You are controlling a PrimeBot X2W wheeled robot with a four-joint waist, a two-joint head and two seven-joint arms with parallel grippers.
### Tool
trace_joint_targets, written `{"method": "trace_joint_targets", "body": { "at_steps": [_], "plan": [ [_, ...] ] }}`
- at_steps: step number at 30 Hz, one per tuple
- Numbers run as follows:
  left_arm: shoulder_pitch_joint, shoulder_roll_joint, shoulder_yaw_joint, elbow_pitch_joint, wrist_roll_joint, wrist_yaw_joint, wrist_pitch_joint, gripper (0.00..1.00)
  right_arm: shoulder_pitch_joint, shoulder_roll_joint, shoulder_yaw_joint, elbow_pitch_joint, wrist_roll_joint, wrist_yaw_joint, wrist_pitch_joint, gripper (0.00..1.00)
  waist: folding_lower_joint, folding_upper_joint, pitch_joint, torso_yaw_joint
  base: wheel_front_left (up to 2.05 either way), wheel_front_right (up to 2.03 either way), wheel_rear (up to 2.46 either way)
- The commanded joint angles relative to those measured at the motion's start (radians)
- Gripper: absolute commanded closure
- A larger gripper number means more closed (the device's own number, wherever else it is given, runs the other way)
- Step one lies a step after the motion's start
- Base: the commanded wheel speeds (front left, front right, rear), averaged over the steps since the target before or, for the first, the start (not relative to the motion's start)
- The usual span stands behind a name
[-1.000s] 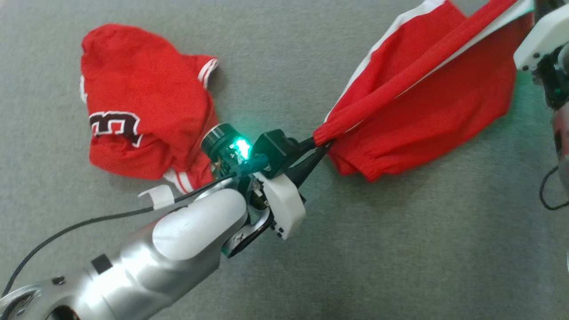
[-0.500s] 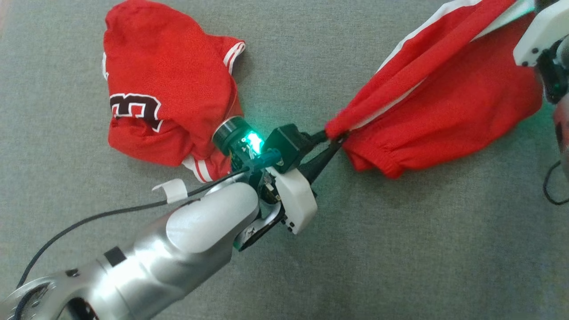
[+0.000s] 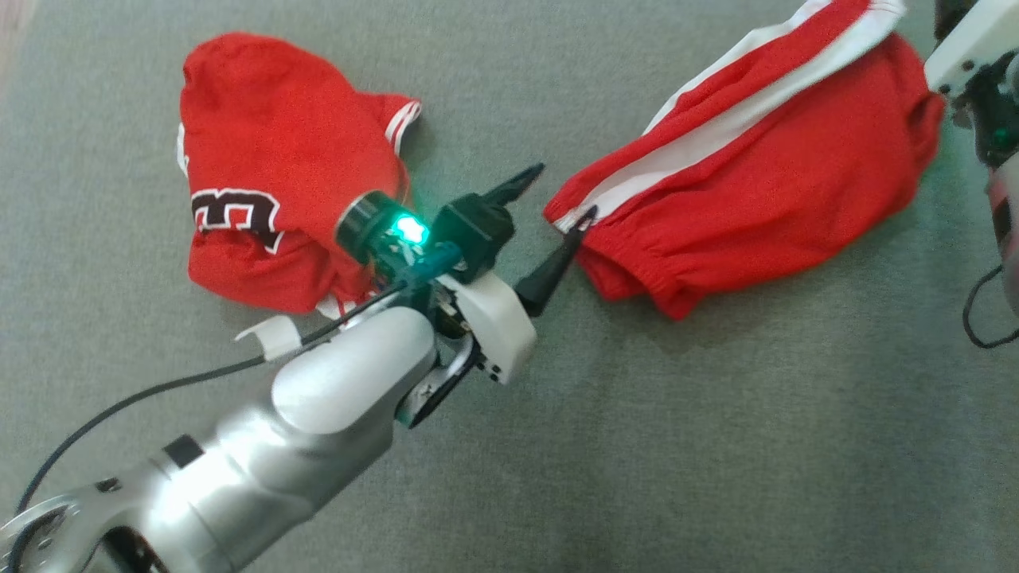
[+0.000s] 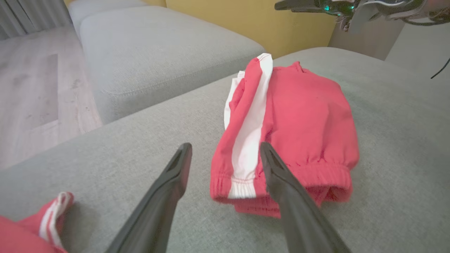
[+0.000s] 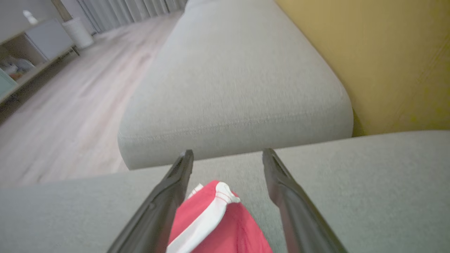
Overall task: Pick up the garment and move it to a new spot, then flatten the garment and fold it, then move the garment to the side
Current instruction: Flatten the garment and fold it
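Both hands have let go of the red shorts: left hand, fingers apart, sits at their elastic end; right hand, fingers spread, hovers over the far end. Shorts lie slack on the grey sofa seat. Flattening, I judge, wants corners drawn outward; open room lies nearside, red jersey leftward, seat edge beyond.

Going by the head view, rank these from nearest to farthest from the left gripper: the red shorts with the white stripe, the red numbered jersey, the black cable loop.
1. Red shorts with the white stripe: just right of the left gripper, at one fingertip.
2. Red numbered jersey: to the left, by the wrist.
3. Black cable loop: far right edge.
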Motion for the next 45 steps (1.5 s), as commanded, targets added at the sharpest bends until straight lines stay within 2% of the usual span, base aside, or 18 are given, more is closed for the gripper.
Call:
{"method": "trace_joint_targets", "body": {
  "at_steps": [1,6,9,11,14,20,25,30,35,41,45],
  "plan": [
    [-0.023,0.028,0.042,-0.014,-0.005,0.011,-0.012,0.00,-0.024,0.014,0.015,-0.043,0.015,0.007,-0.016,0.00,0.0000,0.0000,-0.028,-0.015,0.00,0.00,0.00],
    [0.003,0.055,0.095,-0.005,-0.027,0.062,-0.062,0.00,0.028,0.014,0.063,-0.128,0.102,0.007,-0.057,0.00,0.0000,0.0000,-0.095,-0.051,0.00,0.00,0.00],
    [0.034,0.082,0.150,-0.006,-0.037,0.119,-0.138,0.00,0.110,0.010,0.113,-0.237,0.186,0.007,-0.123,0.00,0.0000,0.0000,-0.151,-0.085,0.00,0.00,0.00],
    [0.039,0.110,0.153,-0.006,0.011,0.165,-0.181,0.00,0.165,0.006,0.142,-0.294,0.216,0.007,-0.160,0.00,0.0000,0.0000,-0.177,-0.102,0.00,0.00,0.00],
    [0.094,0.125,0.205,-0.024,0.007,0.226,-0.215,0.00,0.266,0.011,0.178,-0.380,0.251,0.007,-0.204,0.00,0.0000,0.0000,-0.214,-0.127,0.00,0.00,0.00],
    [0.256,0.155,0.328,-0.106,0.030,0.314,-0.231,0.00,0.488,0.043,0.193,-0.545,0.234,0.007,-0.250,0.00,0.0000,0.0000,-0.263,-0.178,0.00,0.00,0.00],
    [0.393,0.156,0.420,-0.177,0.093,0.342,-0.232,0.00,0.646,0.088,0.169,-0.650,0.155,0.007,-0.262,0.00,0.0000,0.0000,-0.283,-0.202,0.00,0.00,0.00],
    [0.569,0.110,0.519,-0.222,0.161,0.346,-0.232,0.00,0.838,0.166,0.098,-0.762,0.047,0.007,-0.265,0.00,0.0000,0.0000,-0.297,-0.213,0.00,0.00,0.00],
    [0.681,0.059,0.565,-0.211,0.232,0.312,-0.232,0.00,0.962,0.212,0.041,-0.869,-0.017,0.007,-0.238,0.00,0.0000,0.0000,-0.288,-0.213,0.00,0.00,0.00],
    [0.686,0.028,0.624,-0.204,0.296,0.255,-0.232,0.00,1.004,0.223,0.006,-0.983,-0.055,0.007,-0.190,0.00,0.0000,0.0000,-0.244,-0.196,0.00,0.00,0.00],
    [0.650,0.014,0.646,-0.199,0.333,0.226,-0.232,0.00,0.962,0.224,-0.016,-1.035,-0.066,0.007,-0.142,0.00,0.0000,0.0000,-0.181,-0.178,0.00,0.00,0.00]
  ]
}}
